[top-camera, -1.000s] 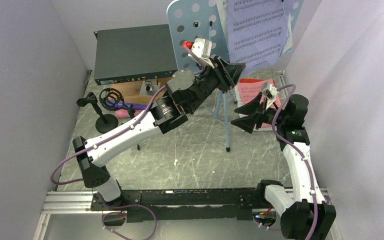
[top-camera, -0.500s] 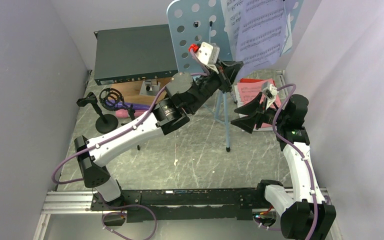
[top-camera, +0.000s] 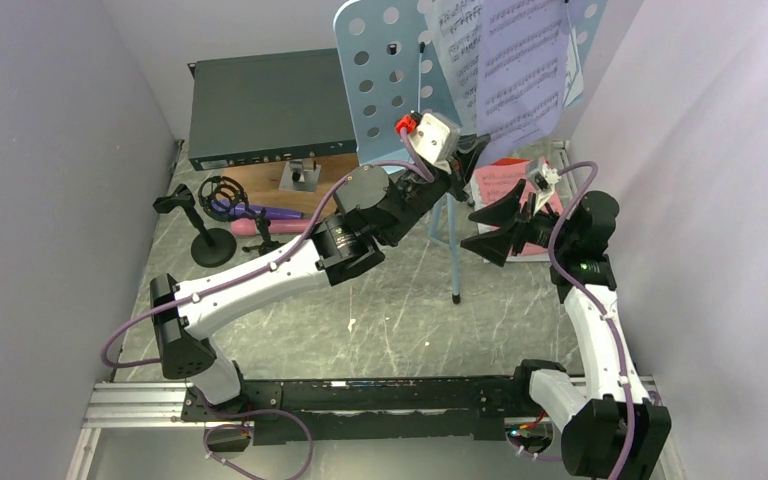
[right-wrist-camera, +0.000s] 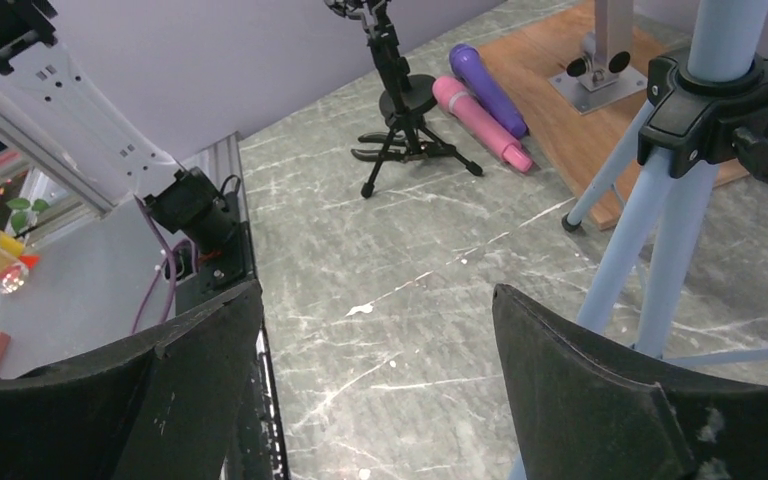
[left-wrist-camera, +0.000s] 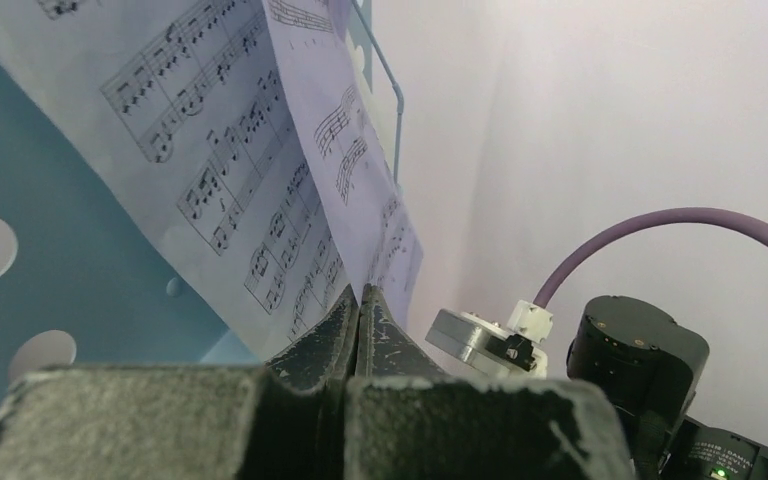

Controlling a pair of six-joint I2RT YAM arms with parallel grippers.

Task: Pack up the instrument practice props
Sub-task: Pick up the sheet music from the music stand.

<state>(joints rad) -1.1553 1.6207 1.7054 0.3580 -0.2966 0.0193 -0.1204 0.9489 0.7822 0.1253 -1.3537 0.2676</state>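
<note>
Grey marbled table (top-camera: 380, 300), props mostly at its far end.
On it stand a dark green rack box (top-camera: 265, 105), wooden board (top-camera: 260, 185), round-base mic holder (top-camera: 212, 245), tripod mic holder (right-wrist-camera: 397, 120), purple microphone (right-wrist-camera: 487, 88), pink microphone (right-wrist-camera: 480, 124), light-blue music tripod (top-camera: 453, 250) and red sheet (top-camera: 505, 180).

The light-blue perforated music tripod (top-camera: 385, 75) stands upright toward the far right of the desk, its tray tilted back. A white music sheet (top-camera: 455, 50) and a lavender music sheet (top-camera: 522, 70) lean on the tray. The lavender one is in front, its lower edge pinched in the left gripper (left-wrist-camera: 360, 298). A red music sheet (top-camera: 495, 183) lies flat near the right edge. Toward the far left corner the purple microphone (right-wrist-camera: 485, 85) and pink microphone (right-wrist-camera: 480, 125) lie side by side. The tripod mic holder (right-wrist-camera: 397, 100) and round-base mic holder (top-camera: 210, 245) stand upright just beside them.
</note>
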